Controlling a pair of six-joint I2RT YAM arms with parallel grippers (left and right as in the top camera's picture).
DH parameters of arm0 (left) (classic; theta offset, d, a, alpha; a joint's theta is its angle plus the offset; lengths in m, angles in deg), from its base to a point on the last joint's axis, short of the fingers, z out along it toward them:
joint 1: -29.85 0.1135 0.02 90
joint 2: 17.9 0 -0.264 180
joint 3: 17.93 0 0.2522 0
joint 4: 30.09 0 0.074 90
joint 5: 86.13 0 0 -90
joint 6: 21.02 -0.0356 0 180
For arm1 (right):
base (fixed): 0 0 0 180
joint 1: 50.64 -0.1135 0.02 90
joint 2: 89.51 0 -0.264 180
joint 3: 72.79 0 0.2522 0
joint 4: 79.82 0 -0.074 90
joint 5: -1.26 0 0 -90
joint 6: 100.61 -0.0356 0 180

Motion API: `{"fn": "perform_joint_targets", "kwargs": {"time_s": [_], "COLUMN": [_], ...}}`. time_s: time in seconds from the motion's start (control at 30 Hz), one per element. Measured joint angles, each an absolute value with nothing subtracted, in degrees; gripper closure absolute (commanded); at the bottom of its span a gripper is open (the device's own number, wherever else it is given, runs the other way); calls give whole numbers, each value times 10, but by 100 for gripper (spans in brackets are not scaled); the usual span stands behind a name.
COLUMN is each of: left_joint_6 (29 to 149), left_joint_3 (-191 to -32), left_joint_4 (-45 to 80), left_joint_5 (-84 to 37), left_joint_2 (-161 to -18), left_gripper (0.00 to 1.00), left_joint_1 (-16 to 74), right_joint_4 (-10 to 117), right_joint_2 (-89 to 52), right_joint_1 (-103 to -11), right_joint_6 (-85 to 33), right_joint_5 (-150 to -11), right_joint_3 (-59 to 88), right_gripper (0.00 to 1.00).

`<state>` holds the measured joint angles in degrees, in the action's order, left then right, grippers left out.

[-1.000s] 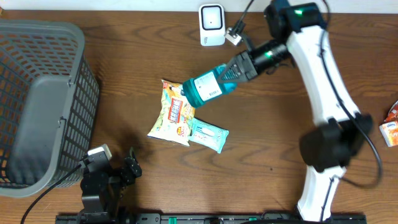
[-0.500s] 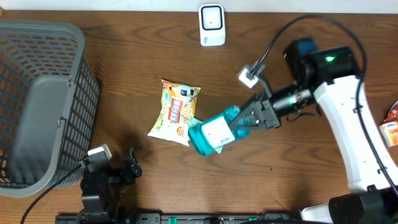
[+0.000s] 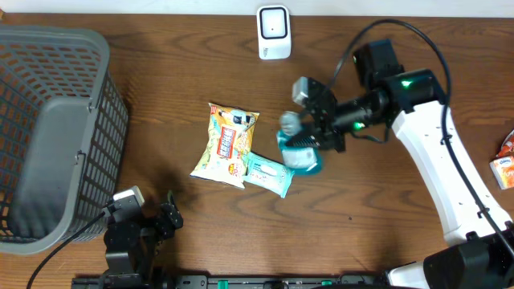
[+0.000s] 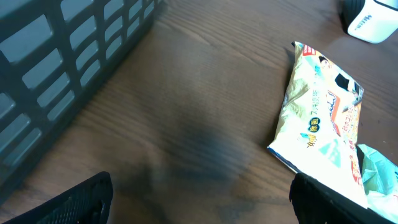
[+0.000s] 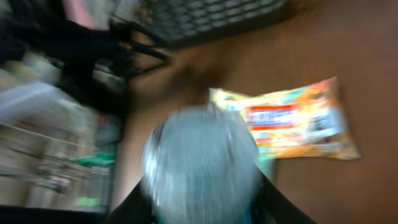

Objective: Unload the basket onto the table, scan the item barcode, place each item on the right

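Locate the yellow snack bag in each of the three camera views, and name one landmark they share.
Overhead: snack bag lies left of centre.
Left wrist: at the right side.
Right wrist: right of centre, blurred.
Shared landmark: the grey basket, in all three.

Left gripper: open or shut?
Open: the left gripper has its fingers far apart in the left wrist view, nothing between them.

I see the basket (image 3: pixel 48 120) at the left edge of the table (image 3: pixel 361 233), the scanner (image 3: pixel 274 32) at the far middle. The snack bag (image 3: pixel 227 143) lies centre, a packet (image 3: pixel 269 175) touching its right corner, the bottle (image 3: pixel 305 158) over the packet's right end.
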<state>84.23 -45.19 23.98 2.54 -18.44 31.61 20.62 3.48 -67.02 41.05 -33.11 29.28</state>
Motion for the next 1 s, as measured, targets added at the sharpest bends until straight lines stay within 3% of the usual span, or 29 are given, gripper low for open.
{"fn": "perform_joint_targets", "kwargs": {"time_s": [0.17, 0.47, 0.53, 0.7, 0.87, 1.0], "left_joint_6": [842, 842, 842, 842, 842, 842], "left_joint_3": [-452, -452, -452, -452, -452, -452], "left_joint_4": [240, 240, 240, 240, 240, 240], "left_joint_5": [26, 25, 25, 25, 26, 26], "left_joint_2": [-184, -184, -184, -184, -184, -184], "left_gripper": [9, 9, 9, 9, 9, 9], "left_joint_1": [316, 316, 316, 316, 316, 316], "right_joint_4": [350, 388, 412, 488, 543, 573], "right_joint_2": [35, 35, 35, 36, 61, 108], "right_joint_1": [-695, -729, -732, -734, -742, -776], "right_joint_6": [316, 232, 218, 173, 159, 153], "right_joint_5": [-440, -549, -572, -621, -641, -679], "right_joint_3": [293, 284, 269, 203, 159, 155], "right_gripper": [99, 99, 89, 47, 28, 21]}}
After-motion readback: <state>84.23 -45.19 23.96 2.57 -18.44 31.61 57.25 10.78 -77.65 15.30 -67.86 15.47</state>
